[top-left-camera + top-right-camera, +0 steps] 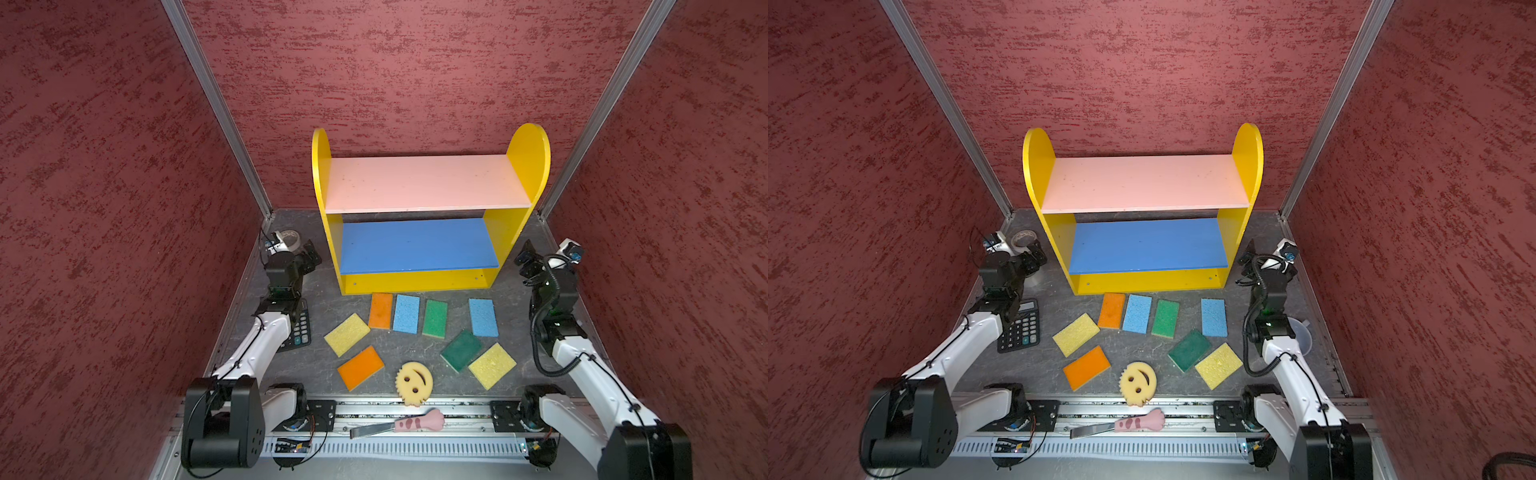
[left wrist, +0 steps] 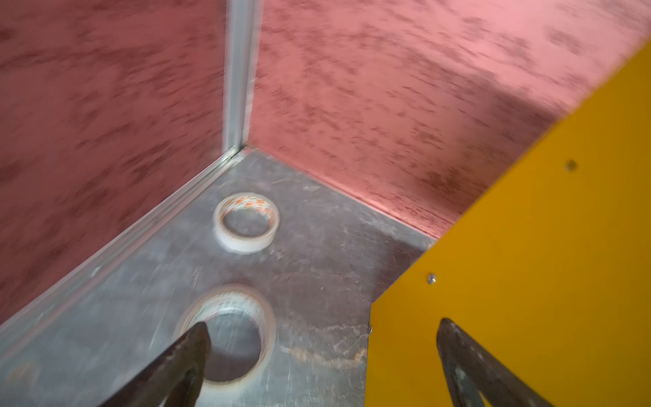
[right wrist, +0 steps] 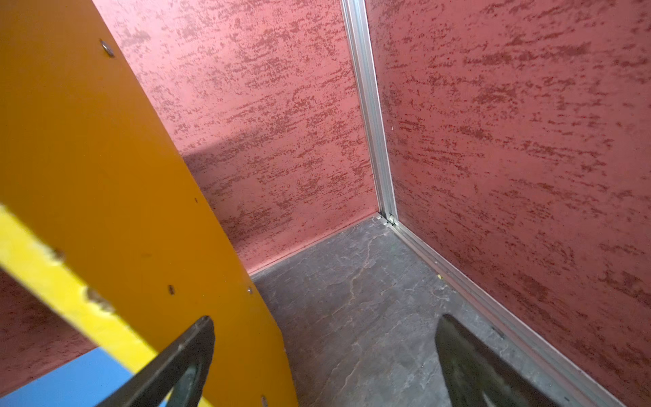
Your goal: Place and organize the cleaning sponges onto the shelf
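The shelf (image 1: 419,183) (image 1: 1142,183) stands at the back centre, its pink and blue boards bare. Several cleaning sponges lie flat on the grey floor before it: orange (image 1: 381,310), blue (image 1: 406,313), green (image 1: 435,318), blue (image 1: 483,317), yellow (image 1: 347,333), orange (image 1: 360,368), dark green (image 1: 461,350), yellow (image 1: 492,365). The round smiley sponge (image 1: 414,382) lies nearest the front. My left gripper (image 1: 311,255) (image 2: 324,326) hangs open beside the shelf's left panel. Beside the right panel, my right gripper (image 1: 527,259) (image 3: 326,319) is open too. Neither holds anything.
Two tape rolls (image 2: 246,222) (image 2: 229,334) lie in the back left corner under my left gripper. A black calculator (image 1: 1020,326) sits under the left arm. A pink cat-paw tool (image 1: 415,422) rests on the front rail. Red walls close in three sides.
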### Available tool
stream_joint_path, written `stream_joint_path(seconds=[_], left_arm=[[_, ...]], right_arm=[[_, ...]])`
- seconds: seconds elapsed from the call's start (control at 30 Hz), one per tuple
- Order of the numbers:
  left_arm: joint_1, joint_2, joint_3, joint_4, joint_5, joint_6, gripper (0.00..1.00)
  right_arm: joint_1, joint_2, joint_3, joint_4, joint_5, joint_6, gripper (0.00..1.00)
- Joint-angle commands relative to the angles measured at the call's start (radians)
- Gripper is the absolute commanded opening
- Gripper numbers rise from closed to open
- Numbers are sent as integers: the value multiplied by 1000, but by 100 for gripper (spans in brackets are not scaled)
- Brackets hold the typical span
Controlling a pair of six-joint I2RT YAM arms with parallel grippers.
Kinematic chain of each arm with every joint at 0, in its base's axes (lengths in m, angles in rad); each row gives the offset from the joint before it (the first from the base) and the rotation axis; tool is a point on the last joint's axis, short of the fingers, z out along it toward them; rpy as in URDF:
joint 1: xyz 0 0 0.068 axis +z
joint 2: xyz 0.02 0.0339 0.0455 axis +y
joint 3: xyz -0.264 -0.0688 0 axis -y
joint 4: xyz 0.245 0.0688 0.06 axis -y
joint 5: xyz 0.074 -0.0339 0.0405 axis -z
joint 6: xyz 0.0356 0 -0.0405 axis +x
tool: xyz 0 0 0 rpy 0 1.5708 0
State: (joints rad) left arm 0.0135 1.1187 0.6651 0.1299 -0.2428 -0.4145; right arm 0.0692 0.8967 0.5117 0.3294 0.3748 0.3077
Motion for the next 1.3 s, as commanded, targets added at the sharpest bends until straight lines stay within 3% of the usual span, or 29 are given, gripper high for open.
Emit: stream_joint_path(seconds=[0.0, 0.07, 0.13, 0.23, 0.33, 0.37, 0.4, 0.5, 0.57, 0.67, 0.77, 0.97, 1.27], left_arm=[[14, -88, 75, -398, -109, -222, 99], [18, -157, 51, -429, -62, -243, 99], [30, -229, 8, -436, -4, -270, 100], [60, -306, -34, -461, 86, -298, 99], [70, -319, -31, -507, 158, -283, 99], [70, -315, -29, -517, 192, -273, 95], [68, -309, -30, -515, 232, -261, 84], [62, -287, -47, -497, 315, -257, 66], [49, -264, -55, -487, 343, -261, 33], [17, -215, -51, -487, 369, -248, 11], [-40, -184, -46, -493, 366, -257, 7], [-195, -138, -50, -456, 262, -270, 3], [-247, 121, 5, -332, 244, -296, 0]], right_arm=[[67, -69, -6, -288, 67, 97, 80], [127, -98, -15, -362, 39, 135, 52], [192, -101, -29, -411, 19, 184, 31], [319, -64, -40, -474, 28, 289, 16], [465, 8, -37, -493, 66, 359, 13], [510, 43, -29, -499, 83, 375, 12], [542, 82, -15, -505, 88, 384, 12], [565, 177, 13, -497, 61, 397, 1], [564, 214, 15, -453, 41, 397, 0], [562, 213, 6, -421, 57, 430, 0], [522, 167, -13, -411, 48, 463, 0], [214, 178, 5, -436, -262, 423, 0], [66, 400, 161, -430, -463, 328, 0]])
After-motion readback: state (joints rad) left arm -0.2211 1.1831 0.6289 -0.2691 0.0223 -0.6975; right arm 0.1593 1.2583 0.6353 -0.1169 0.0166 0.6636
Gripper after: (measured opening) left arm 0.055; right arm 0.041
